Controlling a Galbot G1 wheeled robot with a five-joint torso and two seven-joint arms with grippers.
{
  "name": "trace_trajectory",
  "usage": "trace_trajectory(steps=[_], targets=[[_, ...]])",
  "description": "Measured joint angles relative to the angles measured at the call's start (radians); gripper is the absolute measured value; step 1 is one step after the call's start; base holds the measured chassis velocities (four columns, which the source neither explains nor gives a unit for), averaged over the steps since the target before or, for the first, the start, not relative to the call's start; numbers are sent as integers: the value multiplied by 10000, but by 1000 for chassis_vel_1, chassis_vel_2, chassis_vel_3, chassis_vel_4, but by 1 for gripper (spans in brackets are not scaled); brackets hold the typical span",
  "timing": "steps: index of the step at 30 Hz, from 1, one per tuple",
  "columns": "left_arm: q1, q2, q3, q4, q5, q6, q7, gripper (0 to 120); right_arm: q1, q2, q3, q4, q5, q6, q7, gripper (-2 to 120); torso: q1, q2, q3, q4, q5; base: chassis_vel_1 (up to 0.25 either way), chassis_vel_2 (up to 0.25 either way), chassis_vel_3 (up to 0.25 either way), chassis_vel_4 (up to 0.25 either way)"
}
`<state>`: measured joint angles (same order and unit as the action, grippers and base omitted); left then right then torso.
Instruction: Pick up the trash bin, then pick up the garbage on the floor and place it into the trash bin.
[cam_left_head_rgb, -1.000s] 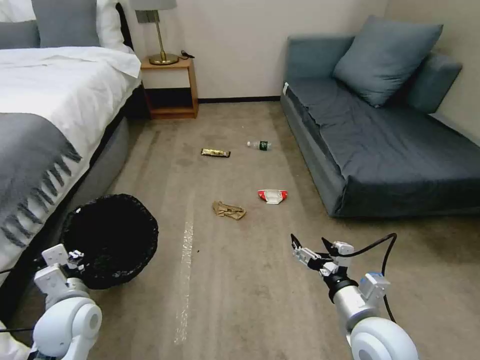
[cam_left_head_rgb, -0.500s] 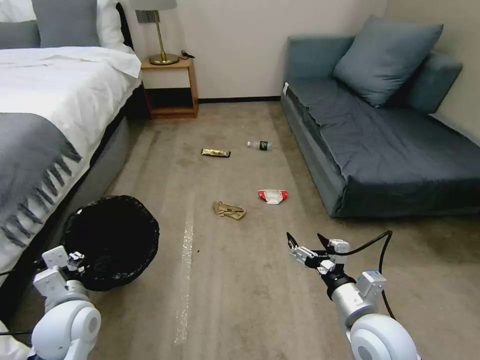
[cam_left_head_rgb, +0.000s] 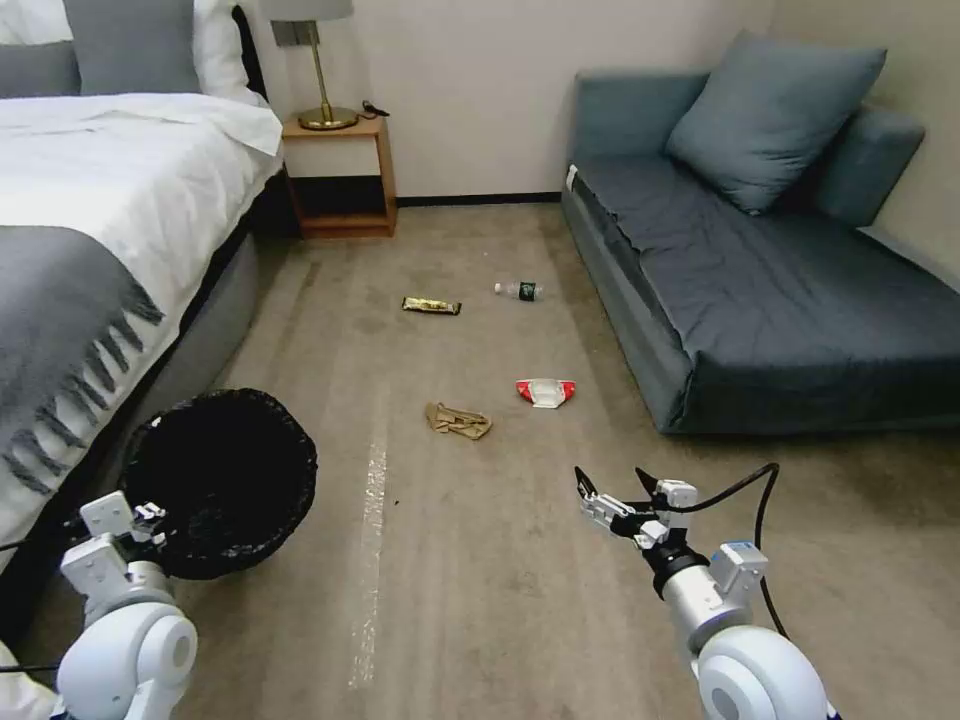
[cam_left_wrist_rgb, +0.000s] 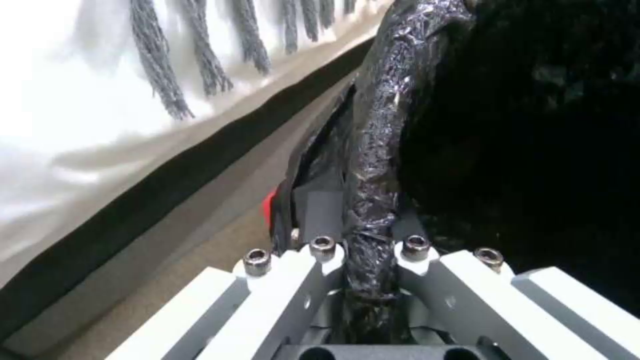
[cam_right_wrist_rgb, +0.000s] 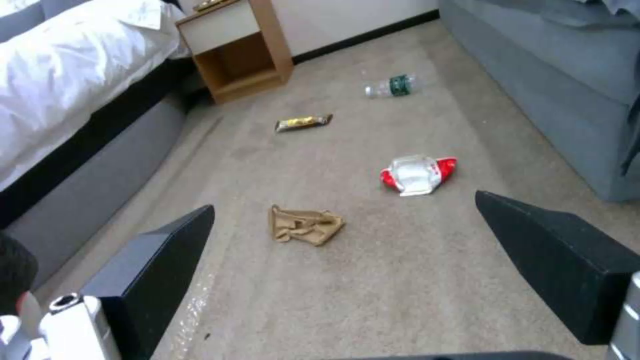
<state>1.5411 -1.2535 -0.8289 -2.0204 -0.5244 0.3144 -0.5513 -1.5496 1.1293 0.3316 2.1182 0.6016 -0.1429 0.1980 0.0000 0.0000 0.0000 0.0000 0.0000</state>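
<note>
Glossy, crinkled black plastic is lining the bin (cam_left_head_rgb: 220, 480). Matt carpet (cam_left_head_rgb: 480, 600) is lying under crumpled tan paper (cam_left_head_rgb: 458, 420), a shiny gold wrapper (cam_left_head_rgb: 431, 305) and a clear plastic bottle (cam_left_head_rgb: 518, 290).

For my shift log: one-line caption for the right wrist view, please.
Open right pincer above beige carpet, facing crumpled tan paper, red-and-white flat packet, gold-black snack bar wrapper and small clear green-labelled bottle.
</note>
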Motion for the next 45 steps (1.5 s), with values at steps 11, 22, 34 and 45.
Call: trace_trajectory(steps=[11,22,34,45], targets=[[-143,69,-41,190,-70,-76,18,3,22,16,-25,-107,-53,13,-4,100,0,0,0,0,0,0,0,0,0],[-223,74,-19,306,-77,-118,32,3,88,46,-54,-217,-69,27,-3,100,0,-1,0,0,0,-15,12,9,-12],[-328,84,8,428,-79,-159,36,3,163,43,-106,-357,-105,35,-20,100,0,-1,0,0,0,-12,10,13,-8],[-371,85,46,534,-71,-210,36,3,163,60,-134,-495,-155,172,-119,100,0,0,0,0,0,-47,47,39,-50]])
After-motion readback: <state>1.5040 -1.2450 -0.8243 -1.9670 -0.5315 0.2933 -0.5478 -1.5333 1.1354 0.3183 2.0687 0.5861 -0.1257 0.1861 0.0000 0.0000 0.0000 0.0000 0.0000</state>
